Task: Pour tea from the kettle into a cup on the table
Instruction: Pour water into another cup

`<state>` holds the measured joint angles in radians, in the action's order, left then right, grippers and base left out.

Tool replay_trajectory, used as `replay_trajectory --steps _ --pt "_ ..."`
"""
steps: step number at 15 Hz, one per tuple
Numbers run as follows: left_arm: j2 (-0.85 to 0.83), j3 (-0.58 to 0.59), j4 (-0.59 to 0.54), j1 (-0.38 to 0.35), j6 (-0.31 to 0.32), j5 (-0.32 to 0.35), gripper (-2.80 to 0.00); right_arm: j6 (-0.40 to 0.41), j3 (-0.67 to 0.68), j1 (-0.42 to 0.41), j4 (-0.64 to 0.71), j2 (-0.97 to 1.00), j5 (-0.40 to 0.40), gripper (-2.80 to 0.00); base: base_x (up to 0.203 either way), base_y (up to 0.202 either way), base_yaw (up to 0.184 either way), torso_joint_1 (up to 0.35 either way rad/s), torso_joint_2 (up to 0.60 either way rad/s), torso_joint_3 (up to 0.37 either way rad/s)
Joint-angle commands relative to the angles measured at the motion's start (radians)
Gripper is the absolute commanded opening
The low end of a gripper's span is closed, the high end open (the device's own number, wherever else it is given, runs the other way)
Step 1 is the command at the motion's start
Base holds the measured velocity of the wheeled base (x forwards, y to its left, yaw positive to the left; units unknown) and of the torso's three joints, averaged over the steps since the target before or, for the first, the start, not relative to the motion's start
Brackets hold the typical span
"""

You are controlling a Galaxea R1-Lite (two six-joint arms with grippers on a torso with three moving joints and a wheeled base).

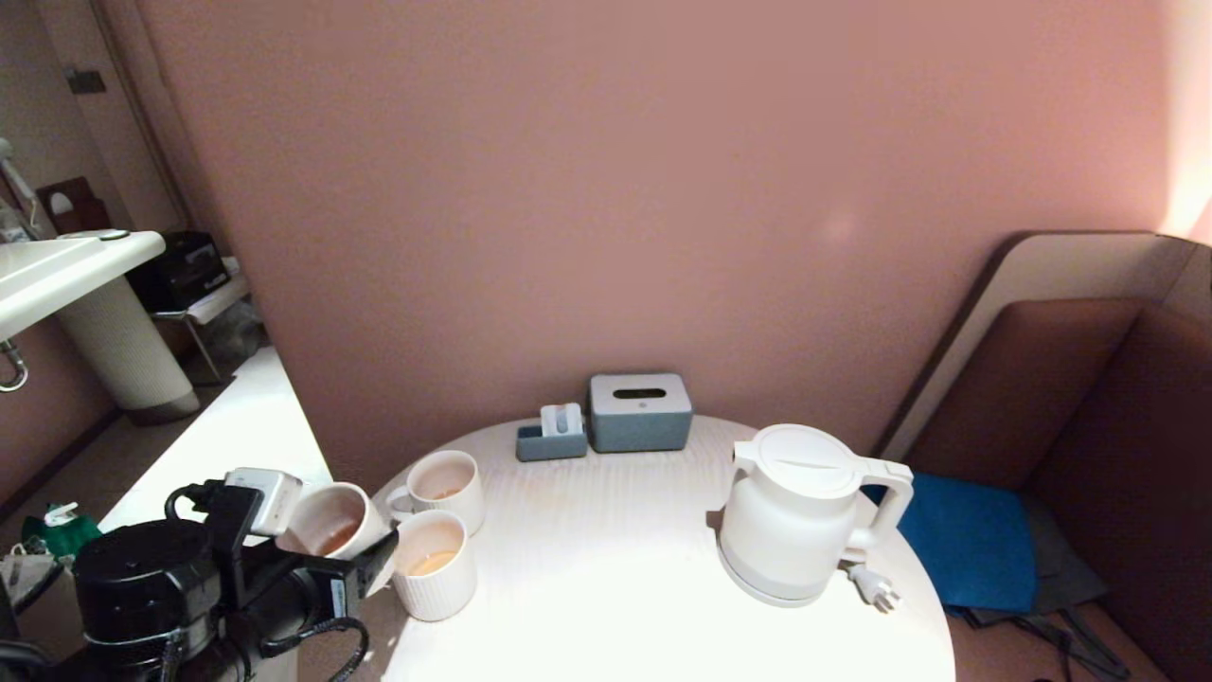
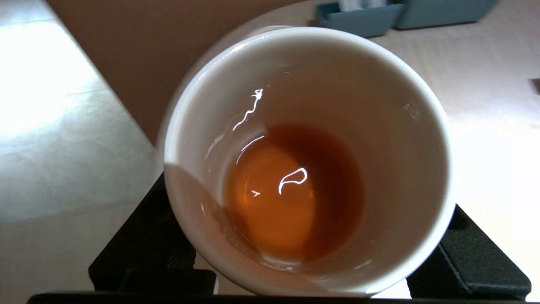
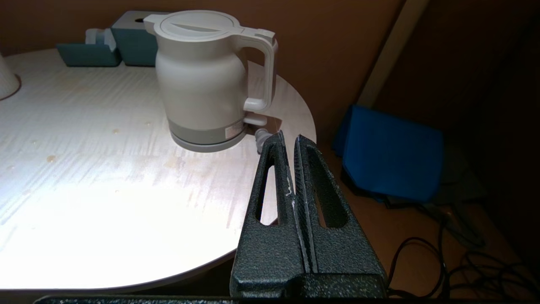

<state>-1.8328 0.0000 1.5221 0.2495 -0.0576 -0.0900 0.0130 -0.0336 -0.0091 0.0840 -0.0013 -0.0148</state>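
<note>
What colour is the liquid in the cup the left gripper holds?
Translucent orange-brown tea in the white cup, clearest in the left wrist view.

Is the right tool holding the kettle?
No. In the right wrist view the right tool is shut on nothing, short of the kettle, which stands alone on the table.

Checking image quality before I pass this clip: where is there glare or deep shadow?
Head view: the table top is washed out in front. Left wrist view: bright glints on the tea. Right wrist view: glare on the table, dark floor beyond its edge.
</note>
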Motion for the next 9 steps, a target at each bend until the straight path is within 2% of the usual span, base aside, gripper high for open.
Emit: replay_trajectory --steps 1,4,7,9 --pt "-0.011 -0.011 0.031 -0.115 0.019 0.06 -2.8 0.001 0.0 0.0 0.0 0.001 -0.001 -2.8 0.0 0.0 0.0 0.0 0.0 0.0" --pt "-0.027 -0.067 0.024 -0.228 0.072 0.129 -2.8 0.001 0.0 0.0 0.0 0.001 -0.001 -2.8 0.0 0.0 0.0 0.0 0.0 0.0" --pt "-0.063 -0.151 -0.001 -0.237 0.114 0.133 -2.8 0.001 0.0 0.0 0.0 0.001 -0.001 -2.8 0.0 0.0 0.0 0.0 0.0 0.0" --pt "-0.064 -0.217 -0.057 -0.235 0.15 0.132 -2.8 0.001 0.0 0.0 0.0 0.001 -0.001 -2.8 0.0 0.0 0.0 0.0 0.0 0.0"
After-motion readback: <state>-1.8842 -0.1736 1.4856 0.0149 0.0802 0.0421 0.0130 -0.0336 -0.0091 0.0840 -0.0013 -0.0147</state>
